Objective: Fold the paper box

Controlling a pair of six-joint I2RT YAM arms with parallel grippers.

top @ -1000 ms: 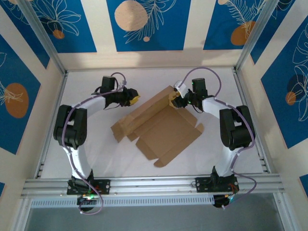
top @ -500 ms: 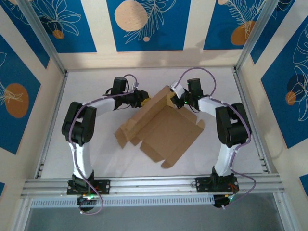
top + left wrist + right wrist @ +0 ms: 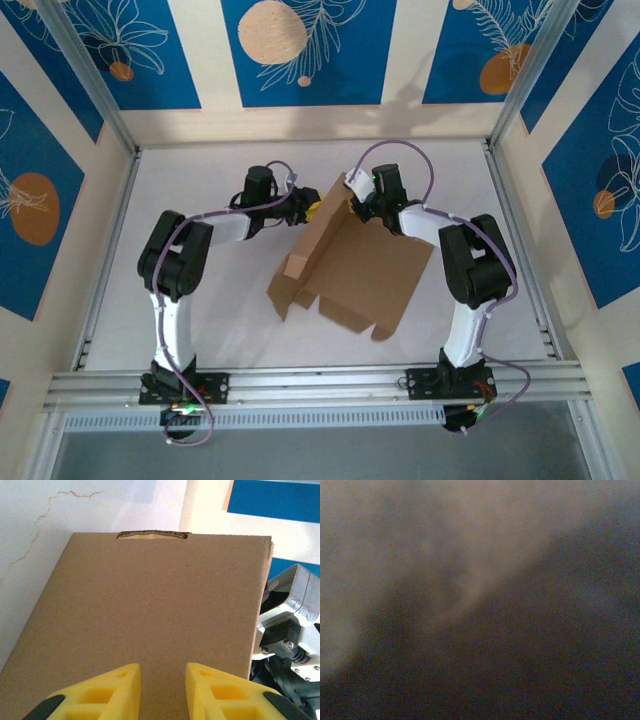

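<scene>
The paper box point(image 3: 372, 272) is a brown die-cut cardboard sheet in mid-table, its far panel point(image 3: 326, 228) tipped up on edge. My left gripper point(image 3: 312, 210) stands against the left face of that panel. Seen from the left wrist, the yellow fingertips point(image 3: 125, 682) are apart, gripper point(image 3: 162, 682) open, with the bare cardboard point(image 3: 150, 605) right in front of them. My right gripper point(image 3: 353, 198) sits at the panel's upper far corner, shut on the cardboard edge. The right wrist view is dark and blurred by cardboard point(image 3: 445, 555) close to the lens.
The white table point(image 3: 200, 180) is fenced by aluminium rails point(image 3: 300, 382) at the front and sides, with patterned walls behind. Loose side flaps point(image 3: 285, 290) of the sheet lie toward the front left. The right arm's wrist point(image 3: 290, 625) shows past the panel's right edge.
The sheet has slid right and its far panel, already raised, has turned with it. The left gripper has followed it rightward. The right gripper has shut on the panel's corner.
</scene>
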